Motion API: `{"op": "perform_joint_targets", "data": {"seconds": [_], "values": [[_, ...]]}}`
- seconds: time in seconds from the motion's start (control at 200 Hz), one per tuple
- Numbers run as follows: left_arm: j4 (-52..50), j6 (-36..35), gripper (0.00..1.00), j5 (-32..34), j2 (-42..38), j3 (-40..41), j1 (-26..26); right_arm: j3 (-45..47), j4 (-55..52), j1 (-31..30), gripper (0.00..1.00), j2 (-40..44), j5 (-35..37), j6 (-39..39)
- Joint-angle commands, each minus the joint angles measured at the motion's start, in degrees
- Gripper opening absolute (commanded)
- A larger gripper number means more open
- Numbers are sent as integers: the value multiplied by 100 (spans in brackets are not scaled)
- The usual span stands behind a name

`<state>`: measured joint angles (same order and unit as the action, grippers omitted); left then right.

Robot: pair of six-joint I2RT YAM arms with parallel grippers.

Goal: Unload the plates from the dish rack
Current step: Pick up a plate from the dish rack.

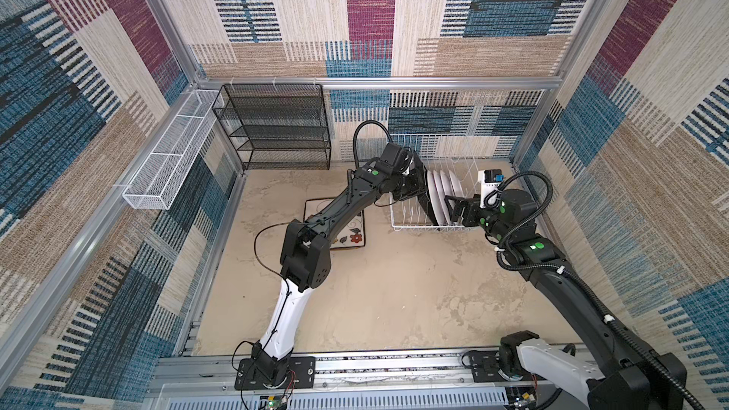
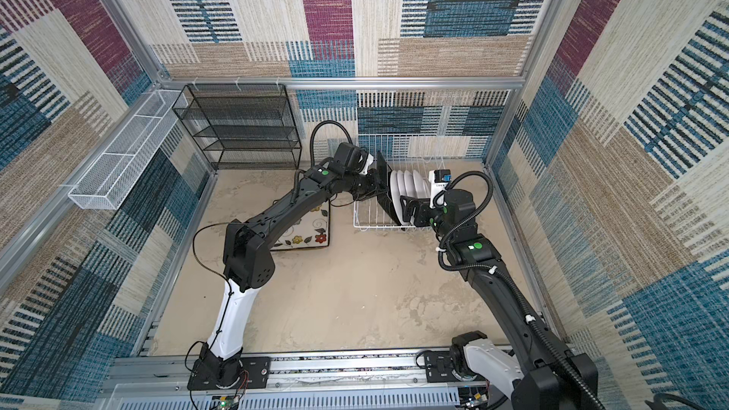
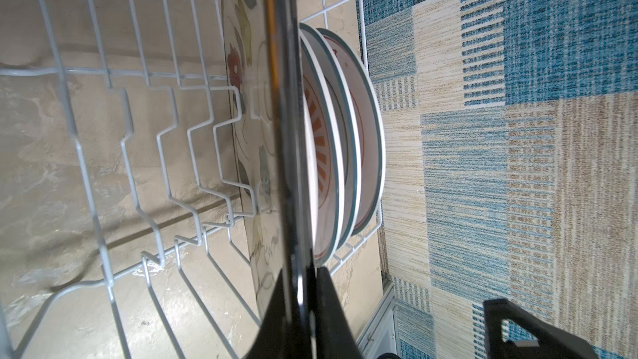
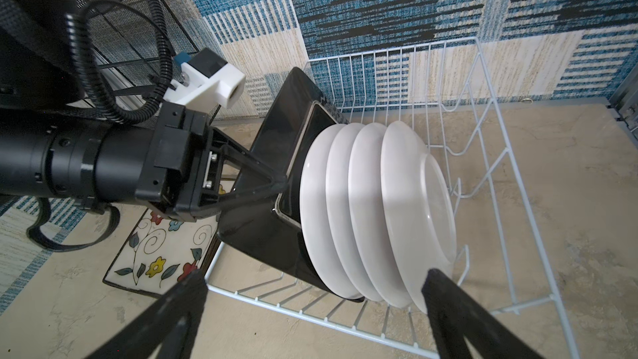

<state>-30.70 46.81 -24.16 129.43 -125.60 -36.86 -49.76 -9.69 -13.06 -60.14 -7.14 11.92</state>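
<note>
The white wire dish rack (image 1: 412,226) (image 2: 369,226) stands at the back right of the table. At its left end a black-backed square plate (image 1: 423,191) (image 4: 276,222) stands upright. My left gripper (image 1: 412,187) (image 3: 303,291) is shut on that plate's edge (image 3: 283,132). Several round white plates (image 1: 443,191) (image 2: 408,187) (image 4: 397,208) stand right behind it, their orange sunburst faces (image 3: 322,153) turned toward the square plate. My right gripper (image 1: 453,211) (image 4: 316,276) is open at the rack's right end, its fingers either side of the plate row and touching nothing.
A flowered square plate (image 1: 351,236) (image 4: 155,253) lies flat on the table left of the rack, partly under my left arm. A black mesh shelf unit (image 1: 276,128) stands at the back left. A long white mesh basket (image 1: 169,151) hangs on the left wall.
</note>
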Motion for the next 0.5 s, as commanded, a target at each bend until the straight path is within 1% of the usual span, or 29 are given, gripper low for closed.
{"op": "perform_joint_targets", "data": {"seconds": [0.0,0.496], "values": [[370,-151,0,-70,-90,17,7,-42,212,-3,100,-7,-31,12],[355,-388,0,-35,-614,131,22,-104,260,2,100,-27,-51,21]]}}
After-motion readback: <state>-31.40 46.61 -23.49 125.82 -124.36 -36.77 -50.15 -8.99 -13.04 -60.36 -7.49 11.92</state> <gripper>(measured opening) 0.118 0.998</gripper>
